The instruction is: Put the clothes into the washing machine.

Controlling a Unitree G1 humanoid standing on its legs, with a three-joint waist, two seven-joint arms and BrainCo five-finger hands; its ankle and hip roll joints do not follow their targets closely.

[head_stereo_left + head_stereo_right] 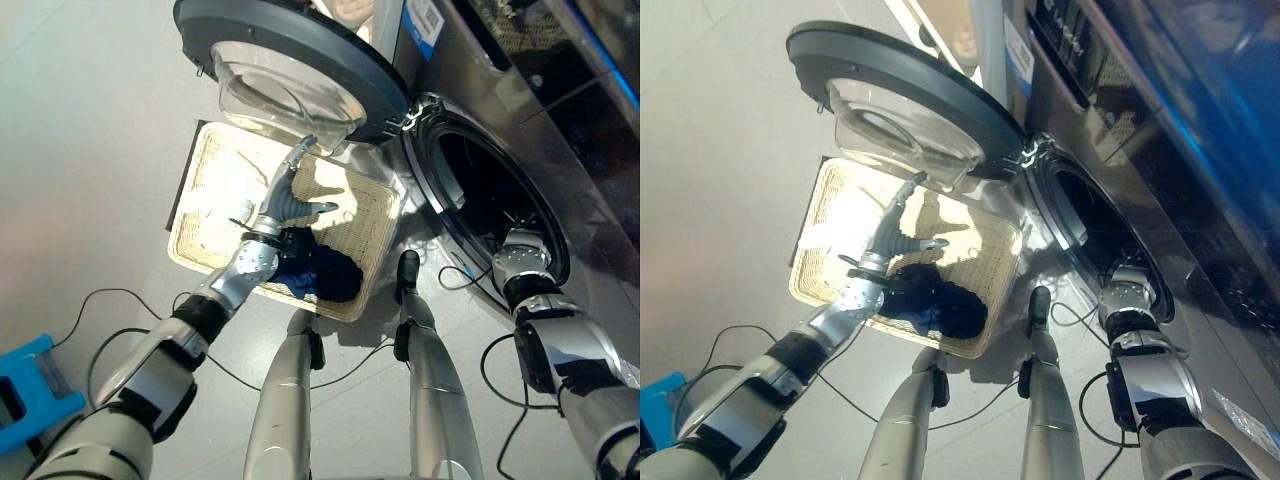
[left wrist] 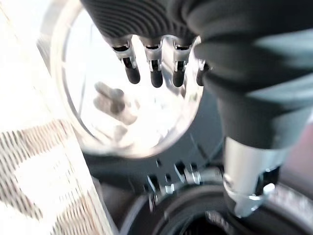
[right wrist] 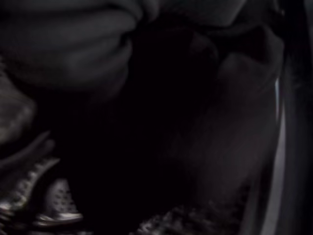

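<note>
1. Nearest, at lower centre of the left eye view, the dark clothes (image 1: 318,272) lie in the wicker basket (image 1: 372,238), heaped in its near corner.
2. Directly above them, the left hand (image 1: 288,200) hovers with fingers straight and released, gripping nothing; the clothes lie toward its wrist.
3. Farther, at right, the right hand is inside the washing machine (image 1: 470,190) drum; its finger state cannot be determined.
4. Judgement: the left hand is nearer the clothes.

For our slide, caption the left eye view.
Left hand open above wicker basket holding dark clothes; right arm reaches into washing machine.
</note>
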